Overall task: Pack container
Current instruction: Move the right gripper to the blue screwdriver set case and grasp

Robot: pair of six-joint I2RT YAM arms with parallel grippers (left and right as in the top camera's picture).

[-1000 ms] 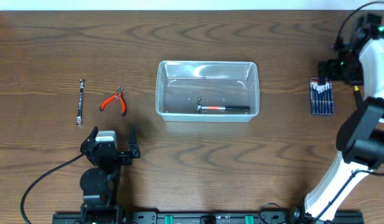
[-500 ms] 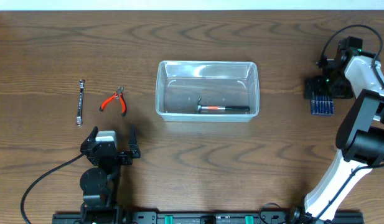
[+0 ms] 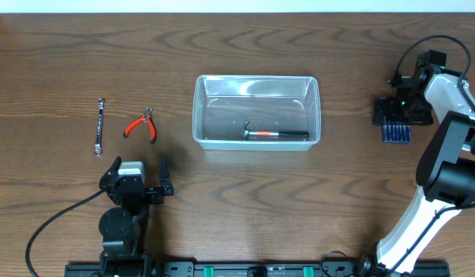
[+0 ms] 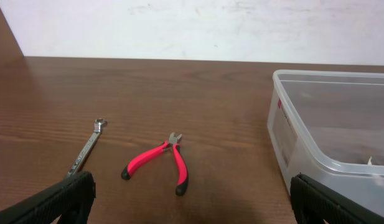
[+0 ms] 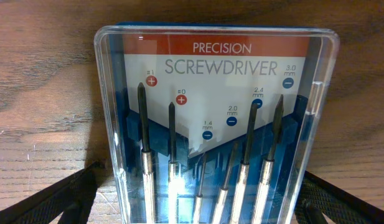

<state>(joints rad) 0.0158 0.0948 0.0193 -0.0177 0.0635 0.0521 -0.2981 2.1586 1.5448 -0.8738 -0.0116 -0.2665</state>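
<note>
Since a second ago: the right fingers [image 3: 382,112] have come away from the table's far right edge and down over the far end of the screwdriver case [image 3: 397,129]. In the last half second they moved only slightly inward. Left arm, container, pliers and wrench are unchanged.

Right fingers [image 5: 50,202]: spread wide, one on each side of the clear-lidded case [image 5: 216,124], gripping nothing. Whether they touch its sides, cannot tell. The lid reads "PRECISION SCREWDRIVER", with six drivers racked on blue.

Left fingers [image 3: 166,167]: spread wide and empty, well above the table near its near edge.

Container [image 3: 196,115]: sits upright at mid-table, well apart from the right fingers on their inward side. From the left fingers [image 4: 62,200] it lies ahead and beyond the right-hand one [image 4: 285,124]. A small hammer [image 3: 275,135] lies flat inside, along the near wall.

Ahead of the left fingers are red-handled pliers [image 4: 157,165], near the midline. A slim steel wrench [image 4: 86,152] lies ahead of the left-hand one. The two are near each other but apart.

Table [image 3: 299,200]: dark brown wood grain. A white wall [image 4: 198,28] stands behind its far edge. A black rail [image 3: 252,270] runs along the near edge, and a black cable [image 3: 56,219] trails from the left arm.
</note>
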